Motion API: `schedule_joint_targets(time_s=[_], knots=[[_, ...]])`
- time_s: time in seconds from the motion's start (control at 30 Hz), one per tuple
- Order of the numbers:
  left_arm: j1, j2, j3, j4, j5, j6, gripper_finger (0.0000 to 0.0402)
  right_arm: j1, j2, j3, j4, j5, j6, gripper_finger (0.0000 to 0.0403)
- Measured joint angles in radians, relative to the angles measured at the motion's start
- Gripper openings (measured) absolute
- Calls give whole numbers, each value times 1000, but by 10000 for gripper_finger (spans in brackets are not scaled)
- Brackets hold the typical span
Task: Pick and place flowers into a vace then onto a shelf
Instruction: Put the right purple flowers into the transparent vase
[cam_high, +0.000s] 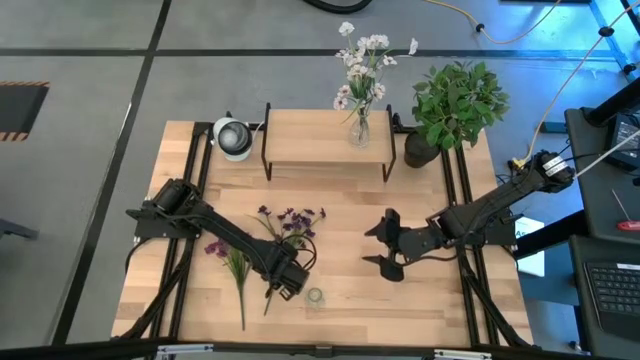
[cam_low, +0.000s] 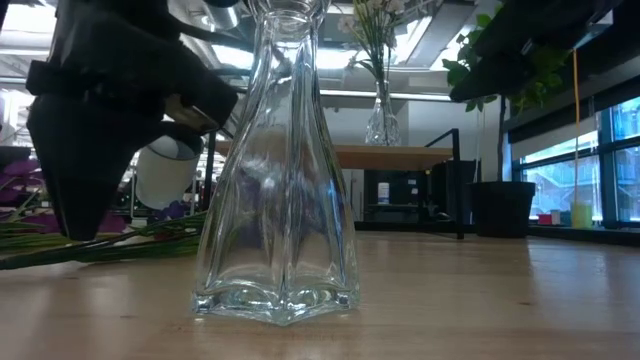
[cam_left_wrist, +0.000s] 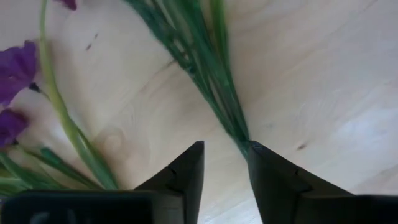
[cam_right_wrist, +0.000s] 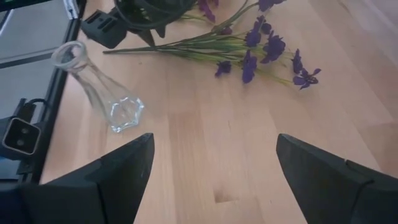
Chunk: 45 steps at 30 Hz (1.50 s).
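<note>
Two vases: an empty one (cam_high: 315, 296) beside the left gripper (cam_high: 292, 280), another (cam_high: 360, 128) holding white flowers on the shelf (cam_high: 325, 135). Left fingers (cam_left_wrist: 186, 177) stand narrowly parted at the purple flowers' (cam_high: 290, 222) stem ends, gripping nothing. The right gripper (cam_high: 385, 245) gapes wide, empty.

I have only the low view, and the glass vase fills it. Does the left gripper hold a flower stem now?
Observer: No. The left gripper is open; the green stems end beside one fingertip, not between them.
Operator: And the right gripper?
Observer: The right gripper is open and holds nothing, to the right of the vase.
Operator: Is the shelf's left part free?
Observer: Yes. The white flowers stand in a second vase toward the right end of the shelf; the rest of its board is bare.
</note>
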Motion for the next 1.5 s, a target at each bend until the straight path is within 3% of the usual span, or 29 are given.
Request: schedule_joint_targets(time_s=[0.37,0.77,1.2,1.5], knots=[[-1,0,0,4,34,-13,152,-10,0,0,-13,0,0,339],[1,0,-1,79,-84,-101,146,-10,0,0,-24,-1,-3,339],[7,-8,-95,167,-62,-176,121,-10,0,0,-29,-1,-3,339],[7,-5,-97,161,-68,-207,59,-9,0,0,-29,-1,-3,339]])
